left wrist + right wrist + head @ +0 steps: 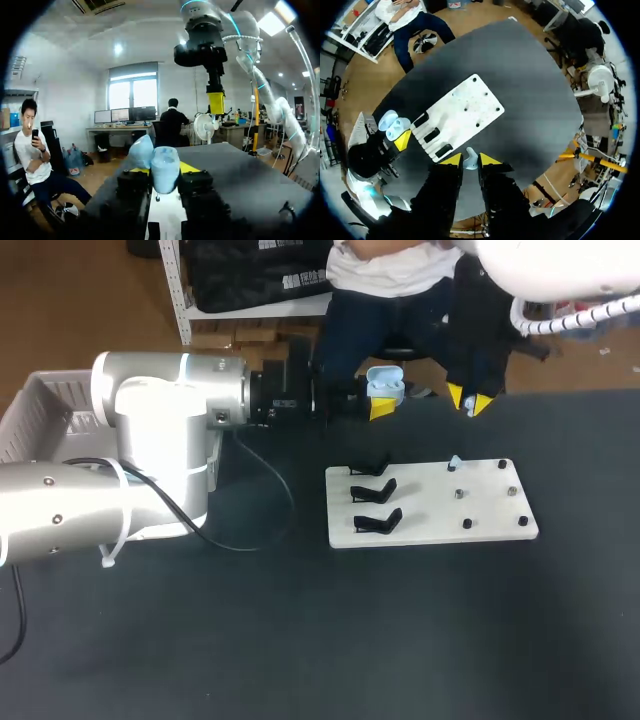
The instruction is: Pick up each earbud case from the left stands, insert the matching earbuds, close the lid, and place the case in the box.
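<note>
Left pincer (163, 172) first: it is clamped from both sides on the pale blue earbud case (385, 383), fingers set as wide as the case's body. The lid stands open, so from the left wrist the case reads as two rounded lobes, sitting right between my yellow tips. That arm lies stretched across the far side of the table (300, 640), and the case hangs in the air beyond the white board (430, 530), well clear of it.

Over to my right pincer (469, 400): it points down near the table's far edge, just beside the case but not touching it. The fingers are almost together, and a small pale blue earbud (470, 160) sits pinched between the tips. At least it looks pinched, for the piece is tiny in the wrist view.

On the board, three black stands (375, 490) line its left side and all are bare. Dark pegs dot its right half, with another pale blue earbud (453, 464) near the far edge. The white box (40, 405) sits at the table's left, partly hidden behind my left arm.
</note>
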`<action>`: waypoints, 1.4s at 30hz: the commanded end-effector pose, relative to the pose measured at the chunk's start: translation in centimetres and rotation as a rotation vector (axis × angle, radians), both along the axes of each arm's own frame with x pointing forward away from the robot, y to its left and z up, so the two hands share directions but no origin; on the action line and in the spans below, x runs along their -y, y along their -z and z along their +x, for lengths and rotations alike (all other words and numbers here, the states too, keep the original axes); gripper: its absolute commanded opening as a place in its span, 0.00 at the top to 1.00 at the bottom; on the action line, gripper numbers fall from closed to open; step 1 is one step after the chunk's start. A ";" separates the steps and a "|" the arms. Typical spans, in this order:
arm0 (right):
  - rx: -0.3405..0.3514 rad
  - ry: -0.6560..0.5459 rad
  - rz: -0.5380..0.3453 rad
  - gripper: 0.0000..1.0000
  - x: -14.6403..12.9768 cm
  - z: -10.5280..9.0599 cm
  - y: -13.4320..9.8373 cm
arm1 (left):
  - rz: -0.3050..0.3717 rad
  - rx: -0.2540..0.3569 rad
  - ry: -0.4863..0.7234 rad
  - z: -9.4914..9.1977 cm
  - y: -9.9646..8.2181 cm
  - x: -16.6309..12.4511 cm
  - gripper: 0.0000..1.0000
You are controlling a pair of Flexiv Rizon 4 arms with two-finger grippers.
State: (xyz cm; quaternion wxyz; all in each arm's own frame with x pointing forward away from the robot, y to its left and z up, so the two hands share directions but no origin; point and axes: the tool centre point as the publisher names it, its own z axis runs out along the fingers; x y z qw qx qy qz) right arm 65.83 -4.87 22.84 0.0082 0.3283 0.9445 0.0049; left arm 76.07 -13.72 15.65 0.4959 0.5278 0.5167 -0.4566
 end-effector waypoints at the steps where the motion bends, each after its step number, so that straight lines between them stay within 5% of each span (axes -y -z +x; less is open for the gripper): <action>1: 0.014 -0.006 -0.011 1.00 -0.7 0.2 -0.1 | -0.007 0.006 -0.005 -0.1 0.2 -0.1 1.00; 26: 0.069 -0.325 -0.145 1.00 -5.2 7.3 -1.7 | -0.007 0.006 -0.005 -0.1 0.2 -0.1 1.00; 42: 0.057 -0.381 -0.185 1.00 -7.5 8.5 -0.2 | -0.007 0.006 -0.005 -0.1 0.2 -0.1 1.00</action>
